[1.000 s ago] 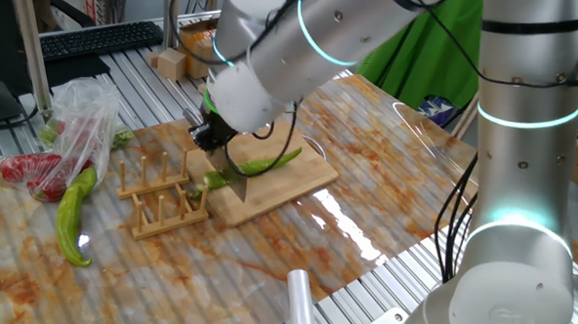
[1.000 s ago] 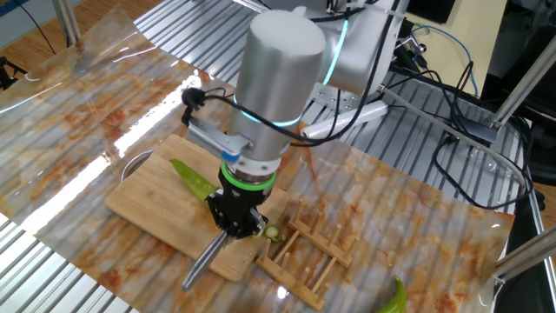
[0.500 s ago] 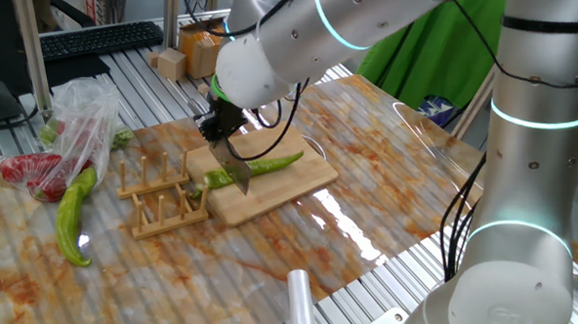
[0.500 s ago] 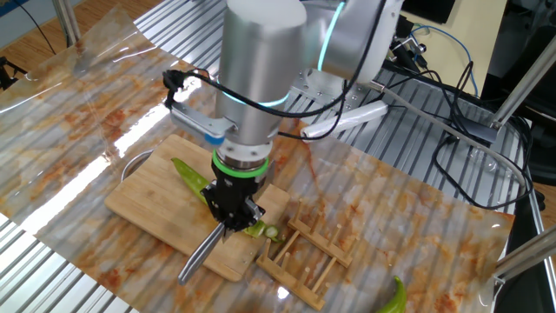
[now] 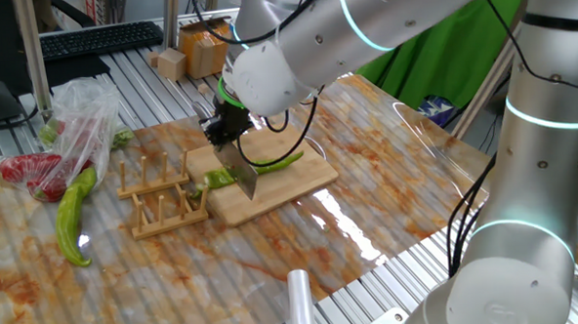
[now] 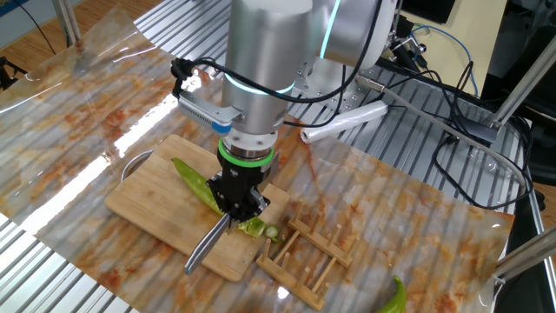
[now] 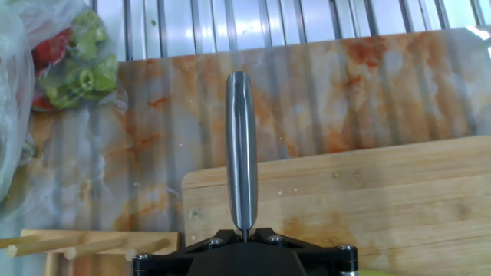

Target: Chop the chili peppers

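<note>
Slim, glossy dark-green chili (image 5: 273, 165) lying across the wooden board (image 5: 300, 181), pointed tip pointing away from the rack (image 5: 163, 197). In the other fixed view, same chili (image 6: 196, 180) running under the gripper (image 6: 236, 202), with a paler cut chunk (image 6: 254, 227) and a small ring-like piece (image 6: 273, 232) just beside the board's (image 6: 156, 187) edge near the rack (image 6: 304, 252). Gripper (image 5: 224, 134) clamped on a knife (image 5: 243, 176), blade slanting down toward the chili. Knife (image 6: 207, 245) handle sticking out past the board. In hand view, the knife's (image 7: 242, 165) handle, board, rack and bag showing; a sliver of chili at the bottom edge. Contact between blade and chili hidden by the gripper. Bag (image 5: 68, 133) contents hard to make out.
</note>
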You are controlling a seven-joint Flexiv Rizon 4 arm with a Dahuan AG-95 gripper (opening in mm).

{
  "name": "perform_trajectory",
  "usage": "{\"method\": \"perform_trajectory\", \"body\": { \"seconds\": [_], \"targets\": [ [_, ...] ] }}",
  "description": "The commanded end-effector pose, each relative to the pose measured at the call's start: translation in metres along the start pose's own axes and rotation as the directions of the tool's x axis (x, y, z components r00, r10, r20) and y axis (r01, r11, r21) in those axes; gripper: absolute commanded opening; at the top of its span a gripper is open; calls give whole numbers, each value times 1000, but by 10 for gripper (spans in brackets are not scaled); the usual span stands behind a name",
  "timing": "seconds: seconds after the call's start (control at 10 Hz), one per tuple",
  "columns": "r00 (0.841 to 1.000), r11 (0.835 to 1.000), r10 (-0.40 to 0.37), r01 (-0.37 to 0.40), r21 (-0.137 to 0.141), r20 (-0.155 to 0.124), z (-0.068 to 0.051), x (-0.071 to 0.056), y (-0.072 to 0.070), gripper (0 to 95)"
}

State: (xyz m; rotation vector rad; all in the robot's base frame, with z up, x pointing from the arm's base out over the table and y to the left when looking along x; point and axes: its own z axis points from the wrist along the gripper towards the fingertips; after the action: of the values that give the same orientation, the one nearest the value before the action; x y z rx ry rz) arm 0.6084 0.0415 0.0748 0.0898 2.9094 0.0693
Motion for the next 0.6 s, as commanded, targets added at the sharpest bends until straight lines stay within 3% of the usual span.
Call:
{"method": "perform_trajectory", "body": {
  "seconds": [0.1, 0.4, 0.5, 0.6],
  "targets": [
    [1000, 1000, 0, 0, 1, 2, -3, 1, 0, 0],
    [1000, 1000, -3, 3, 1, 6, 0, 4, 0, 0],
    [1000, 1000, -5, 5, 2, 14, 7, 5, 1, 0],
    [1000, 1000, -7, 7, 1, 30, 27, 6, 4, 0]
  ]
}}
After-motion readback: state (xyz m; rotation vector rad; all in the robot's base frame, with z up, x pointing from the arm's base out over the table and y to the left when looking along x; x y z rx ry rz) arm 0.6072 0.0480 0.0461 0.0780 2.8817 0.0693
